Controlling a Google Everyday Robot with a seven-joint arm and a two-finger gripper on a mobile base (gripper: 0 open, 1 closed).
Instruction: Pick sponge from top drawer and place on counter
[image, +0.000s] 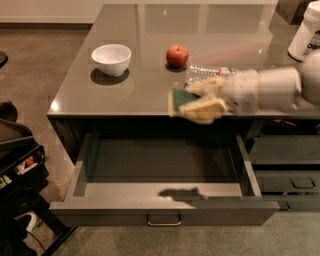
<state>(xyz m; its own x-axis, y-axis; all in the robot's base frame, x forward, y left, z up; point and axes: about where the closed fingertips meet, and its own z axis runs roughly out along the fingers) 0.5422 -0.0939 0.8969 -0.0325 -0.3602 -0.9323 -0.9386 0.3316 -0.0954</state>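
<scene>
My gripper (192, 102) reaches in from the right and is shut on the sponge (181, 98), green face up with a yellow layer under it. It holds the sponge in the air over the front edge of the counter (150, 95), above the open top drawer (160, 207). The drawer is pulled out and its inside shows nothing but the gripper's shadow on the front wall.
On the counter stand a white bowl (111, 58), a red apple (177, 55), a clear plastic bottle (202, 74) lying behind the gripper, and a white container (306, 35) at the far right. Dark lower drawers (290, 175) are at right. Black gear (17, 165) is at left.
</scene>
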